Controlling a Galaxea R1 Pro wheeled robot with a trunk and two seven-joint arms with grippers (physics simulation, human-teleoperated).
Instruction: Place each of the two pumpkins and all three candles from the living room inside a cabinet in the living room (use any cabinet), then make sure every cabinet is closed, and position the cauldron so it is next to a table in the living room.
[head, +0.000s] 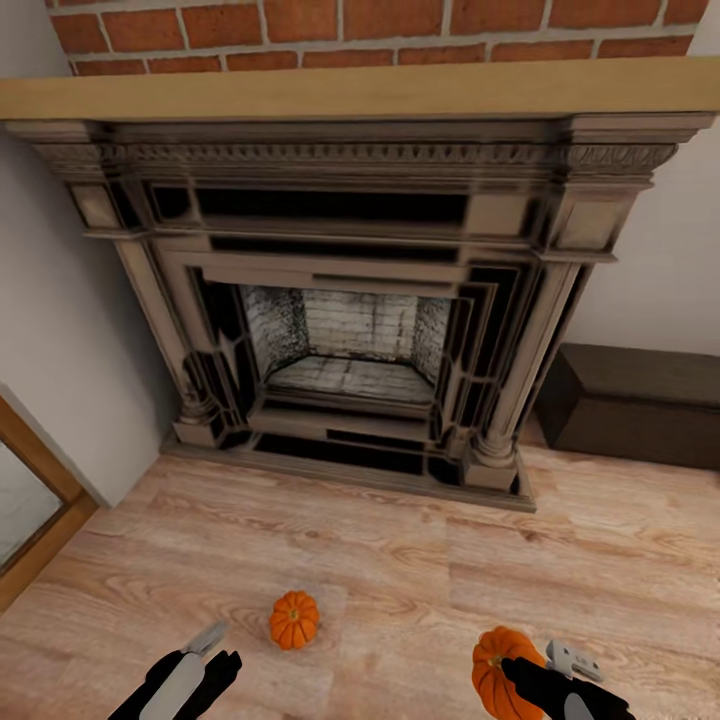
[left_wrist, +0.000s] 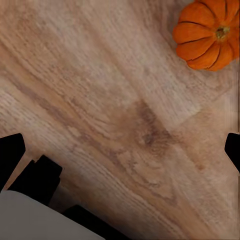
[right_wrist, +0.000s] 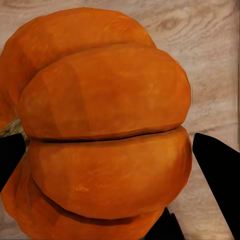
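Observation:
One small orange pumpkin (head: 294, 619) sits upright on the wooden floor in front of the fireplace; the left wrist view has it (left_wrist: 210, 32) off to one side of the fingers. My left gripper (head: 215, 650) hovers just left of it, open and empty (left_wrist: 122, 150). A second pumpkin (head: 497, 668) is at the lower right, with my right gripper (head: 522, 680) shut on it. In the right wrist view this pumpkin (right_wrist: 105, 125) lies sideways between the two dark fingers (right_wrist: 220, 175). The dark-brown cabinet (head: 630, 400) stands against the wall right of the fireplace, its front shut.
A large carved fireplace (head: 350, 330) with a wooden mantel (head: 360, 90) and brick wall above stands straight ahead. A wood-framed glass panel (head: 25, 500) is at the far left. Open wooden floor (head: 400, 560) lies between me and the hearth.

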